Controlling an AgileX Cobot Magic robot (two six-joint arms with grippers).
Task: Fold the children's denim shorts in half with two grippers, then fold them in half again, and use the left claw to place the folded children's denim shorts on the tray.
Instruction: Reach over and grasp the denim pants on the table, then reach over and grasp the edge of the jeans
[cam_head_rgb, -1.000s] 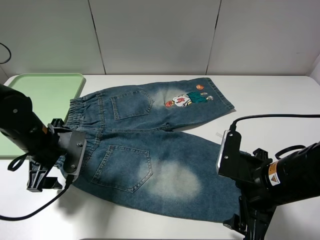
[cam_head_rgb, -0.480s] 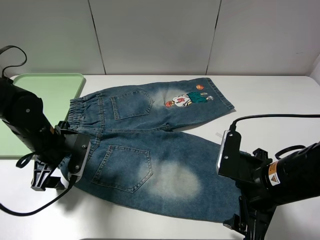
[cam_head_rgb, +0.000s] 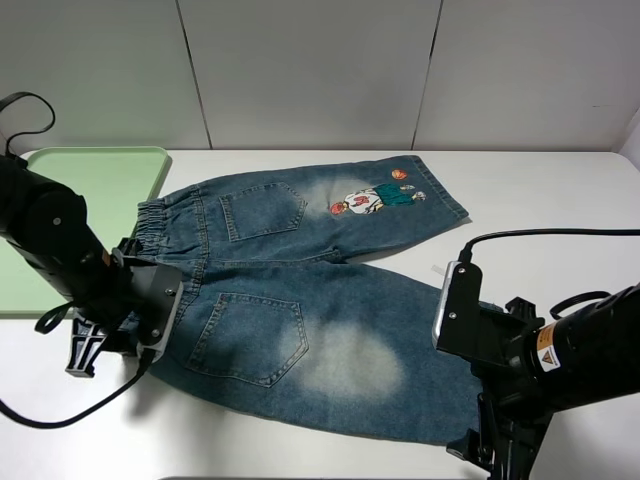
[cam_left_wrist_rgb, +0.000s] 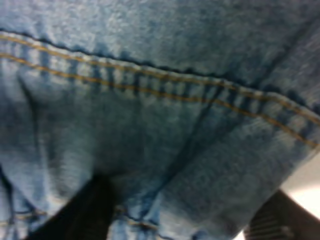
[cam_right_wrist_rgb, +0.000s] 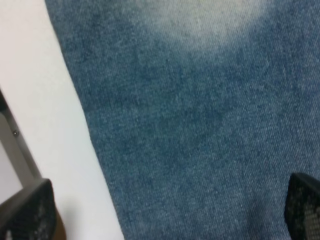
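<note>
Exterior high: blue faded-wash children's denim shorts (cam_head_rgb: 300, 300) lie flat, pockets (cam_head_rgb: 248, 335) up; left gripper (cam_left_wrist_rgb: 187, 217) at waistband (cam_head_rgb: 150, 225), grip undeterminable; right gripper (cam_right_wrist_rgb: 165, 207) parted over leg hem (cam_right_wrist_rgb: 95, 135).

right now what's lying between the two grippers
The near leg of the shorts, with a back pocket and a pale patch, fills the stretch from left gripper to right gripper, as the high view shows.

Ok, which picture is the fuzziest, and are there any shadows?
Left wrist view: the fuzziest, because the shorts are so close that the yellow stitching smears. Right wrist view: soft too, with dark blurry fingertips in the corners. Exterior high view: sharp, with even light and only soft grey shadows on the white table.
</note>
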